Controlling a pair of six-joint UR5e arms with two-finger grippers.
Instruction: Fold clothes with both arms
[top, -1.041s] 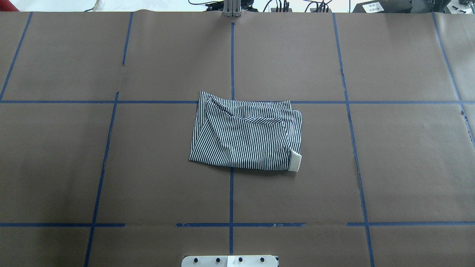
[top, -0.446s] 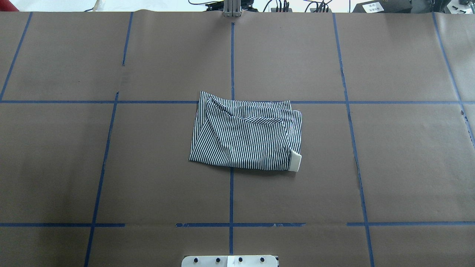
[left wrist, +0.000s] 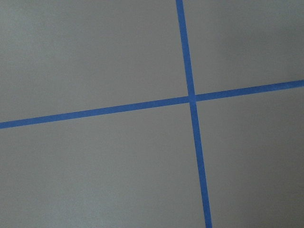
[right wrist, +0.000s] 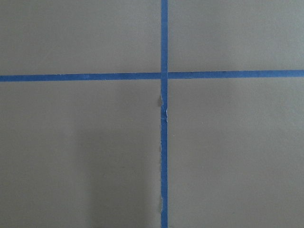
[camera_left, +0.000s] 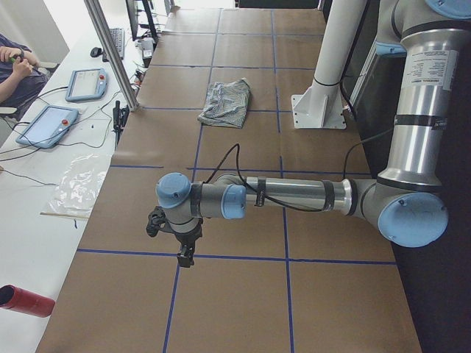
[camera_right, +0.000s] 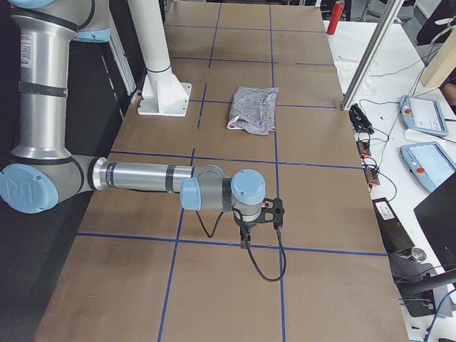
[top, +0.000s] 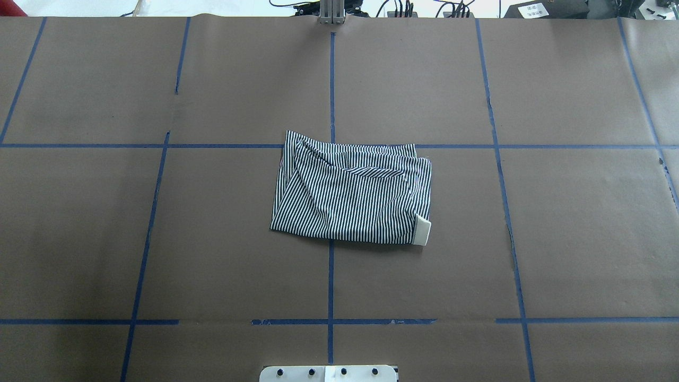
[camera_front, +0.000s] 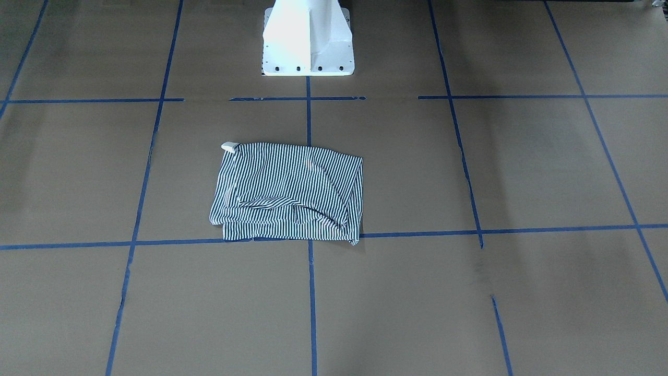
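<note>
**Shirt folded, arms at the ends**

The striped shirt (top: pixel 350 191) lies folded in a rumpled rectangle mid-surface (top: pixel 159 239), with a cream tab showing at one corner. The left arm (camera_left: pixel 294 195) and right arm (camera_right: pixel 135 176) stretch low over opposite ends, well apart from it.

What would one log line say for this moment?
shirt: folded, untouched | left gripper: far from shirt, open/shut unclear | right gripper: far from shirt, open/shut unclear | task: fold looks done

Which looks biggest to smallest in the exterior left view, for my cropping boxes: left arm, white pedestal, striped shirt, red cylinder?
1. left arm, nearest the camera, so it looks bigger than it is
2. white pedestal
3. striped shirt, far off
4. red cylinder, partly cut off by the edge
</note>
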